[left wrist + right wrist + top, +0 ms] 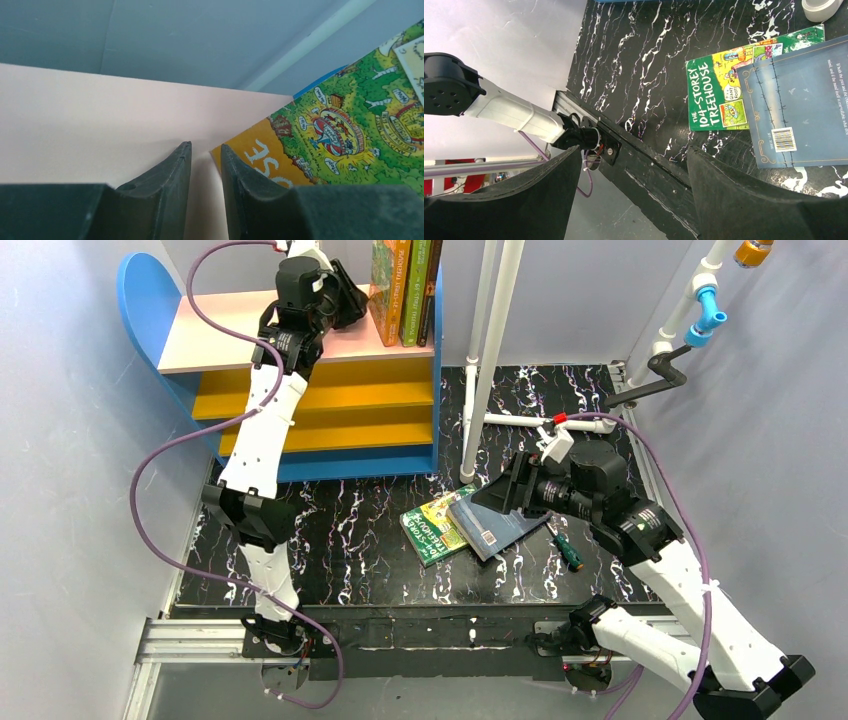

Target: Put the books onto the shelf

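- The left claw [352,302] is partly closed: in the wrist view its fingers [170,175] stand close together with a narrow gap and nothing between them.
- It sits low over the pale pink top board [90,115] of the shelf [330,410], just left of the standing books.
- The nearest is the orange illustrated book [350,130], whose lower corner lies just beside the right finger; whether they touch cannot be told.
- Three books stand upright at the right end of the top board, against the blue side: the orange one [386,280], a green one [415,290], and a dark spine [433,290].
- The right claw [508,496] is spread wide and empty, hanging over the middle of the tabletop [634,60].
- Beside it lies the dark blue book [799,110], flat, overlapping the lime-green Treehouse book [714,95].
- A green-handled screwdriver [567,550] lies just right of the blue book, toward the near edge.
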